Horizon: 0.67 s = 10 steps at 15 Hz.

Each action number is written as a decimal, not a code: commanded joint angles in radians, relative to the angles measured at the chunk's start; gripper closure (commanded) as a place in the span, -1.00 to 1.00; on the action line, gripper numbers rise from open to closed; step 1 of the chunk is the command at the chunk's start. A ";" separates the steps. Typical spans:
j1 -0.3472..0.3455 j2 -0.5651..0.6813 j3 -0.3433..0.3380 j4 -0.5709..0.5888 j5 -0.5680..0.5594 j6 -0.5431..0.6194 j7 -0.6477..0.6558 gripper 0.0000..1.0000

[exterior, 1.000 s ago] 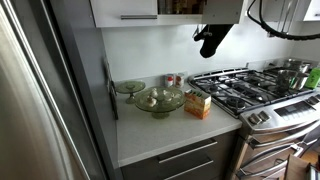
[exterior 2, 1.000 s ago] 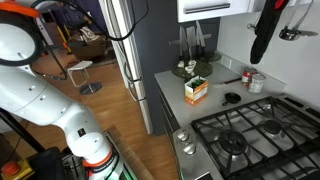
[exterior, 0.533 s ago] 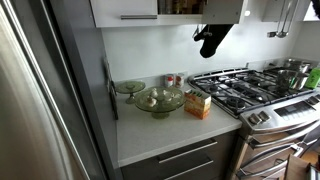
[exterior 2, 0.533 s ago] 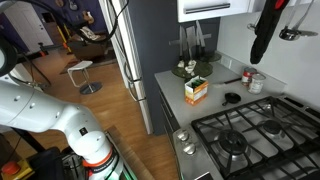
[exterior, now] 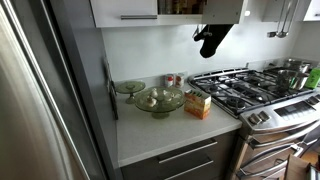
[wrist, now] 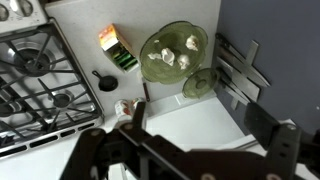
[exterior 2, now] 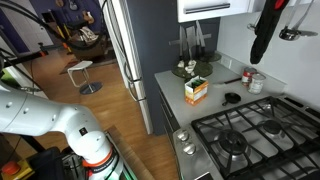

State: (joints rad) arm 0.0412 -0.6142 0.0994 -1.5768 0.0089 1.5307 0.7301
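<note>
My gripper [exterior: 211, 40] [exterior 2: 262, 42] hangs high above the counter, out in front of the wall cabinets, open and empty. In the wrist view its dark fingers [wrist: 135, 118] frame the white wall behind the counter. Nearest beneath it stand two small cans [exterior: 172, 80] [wrist: 124, 107]. A glass bowl [exterior: 158, 99] [wrist: 173, 50] holding a few pale pieces sits beside a smaller glass dish [exterior: 129, 87] [wrist: 200, 83]. An orange and green box [exterior: 198, 104] [exterior 2: 196, 90] [wrist: 118, 48] stands near the counter's front edge.
A gas stove [exterior: 245, 88] [exterior 2: 250, 135] [wrist: 35, 80] adjoins the counter, with pots [exterior: 295, 72] at its far end. A small black utensil [exterior 2: 232, 98] lies beside the stove. A knife rack [wrist: 240, 65] hangs on the dark fridge side [exterior: 70, 90].
The gripper has moved sideways and slightly down, still open. A cable at the top right of an exterior view has gone.
</note>
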 commanded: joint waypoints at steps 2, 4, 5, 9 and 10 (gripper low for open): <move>-0.049 -0.053 0.021 0.015 -0.044 -0.170 -0.178 -1.00; -0.073 -0.079 0.030 0.015 -0.064 -0.177 -0.213 -1.00; -0.086 -0.092 0.036 0.013 -0.073 -0.171 -0.226 -1.00; -0.121 -0.153 0.043 -0.008 -0.077 -0.141 -0.233 -1.00; -0.129 -0.166 0.045 -0.012 -0.077 -0.138 -0.232 -1.00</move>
State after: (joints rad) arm -0.0515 -0.7310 0.1342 -1.5582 -0.0612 1.3836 0.5156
